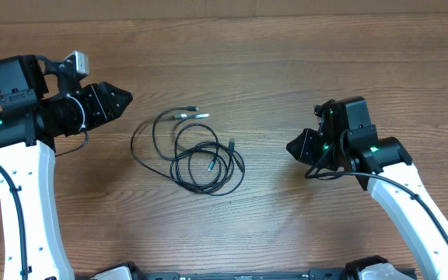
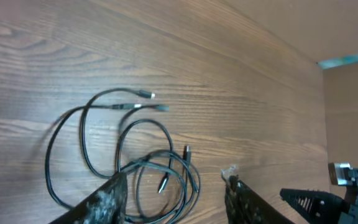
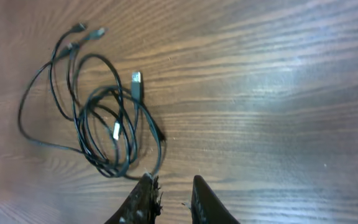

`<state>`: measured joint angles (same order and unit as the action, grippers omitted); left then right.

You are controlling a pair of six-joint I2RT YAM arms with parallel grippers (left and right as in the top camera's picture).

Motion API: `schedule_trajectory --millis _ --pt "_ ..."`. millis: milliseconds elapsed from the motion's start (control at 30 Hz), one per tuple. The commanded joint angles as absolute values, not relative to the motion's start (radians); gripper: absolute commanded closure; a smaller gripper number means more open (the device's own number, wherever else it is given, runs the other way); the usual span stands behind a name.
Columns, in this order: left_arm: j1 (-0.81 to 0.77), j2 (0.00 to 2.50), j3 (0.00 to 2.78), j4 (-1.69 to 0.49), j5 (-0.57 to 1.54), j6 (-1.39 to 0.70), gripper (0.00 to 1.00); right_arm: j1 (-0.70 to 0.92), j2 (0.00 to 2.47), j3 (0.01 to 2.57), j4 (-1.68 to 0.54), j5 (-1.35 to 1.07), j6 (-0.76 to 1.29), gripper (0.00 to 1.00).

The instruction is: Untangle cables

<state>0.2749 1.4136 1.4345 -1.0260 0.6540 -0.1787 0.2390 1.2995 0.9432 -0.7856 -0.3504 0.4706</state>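
We see the cables (image 1: pixel 201 159) lying in a loose heap of overlapping loops in the middle of the counter (image 1: pixel 325 54), between the two arms and touched by neither. Our left pincer (image 1: pixel 125 99) has its jaws well apart and holds nothing. Our right pincer (image 1: pixel 292 146) shows only a narrow gap and is likewise empty. We judge the cords light, limp and apt to drag their neighbours along, so a free plug end (image 1: pixel 196 109), lying clear of the coil, looks the best hold. We can read no brand or writing anywhere.
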Motion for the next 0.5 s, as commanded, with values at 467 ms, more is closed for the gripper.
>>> schedule_trajectory --millis 467 --pt "-0.276 1.517 1.435 -1.135 0.31 -0.12 0.5 0.241 1.279 0.964 -0.831 -0.341 0.463 0.82"
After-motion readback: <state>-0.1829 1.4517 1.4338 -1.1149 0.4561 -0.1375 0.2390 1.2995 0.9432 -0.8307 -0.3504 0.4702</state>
